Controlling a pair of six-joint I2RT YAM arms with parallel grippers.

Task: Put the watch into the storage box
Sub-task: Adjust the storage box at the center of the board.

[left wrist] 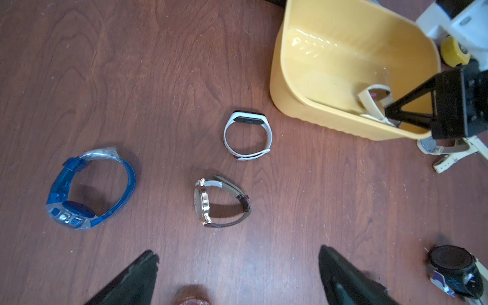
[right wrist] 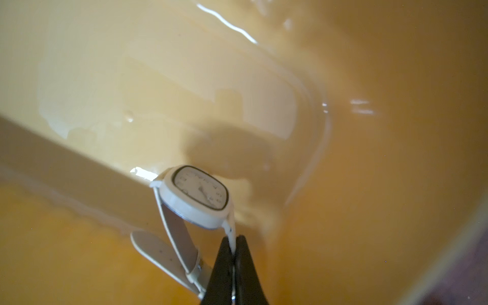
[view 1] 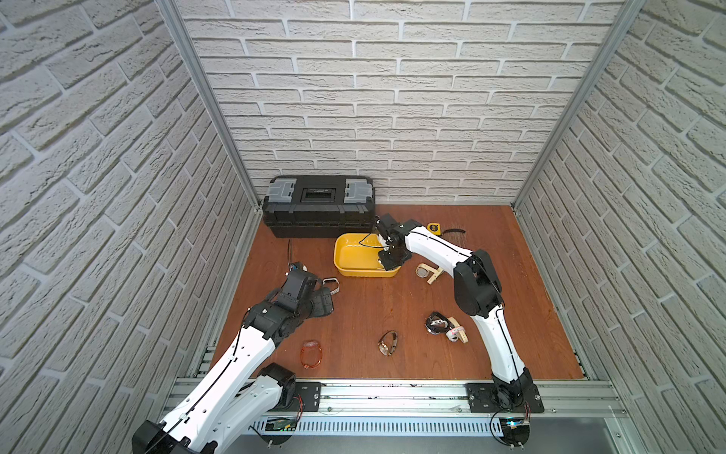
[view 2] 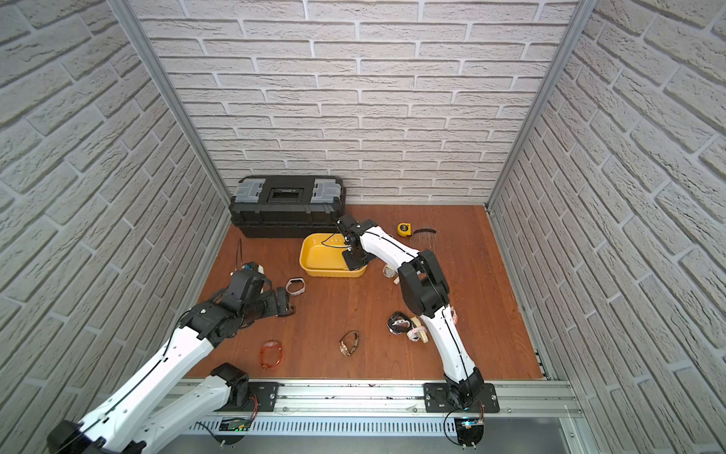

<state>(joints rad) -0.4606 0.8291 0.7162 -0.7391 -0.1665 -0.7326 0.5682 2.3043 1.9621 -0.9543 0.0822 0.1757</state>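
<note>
I am pinching the strap of the white square-faced watch [right wrist: 200, 196] in the right gripper [right wrist: 233, 243] inside the shallow yellow plastic storage box [view 1: 337, 255], the left gripper [left wrist: 237, 250] hanging nearby, spread wide.

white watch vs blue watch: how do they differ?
The white watch is pinched by its strap in the right gripper inside the storage box; the blue watch lies free on the table. The white watch is bare; the blue watch is part-wrapped in clear plastic. Both are wristwatches.
</note>
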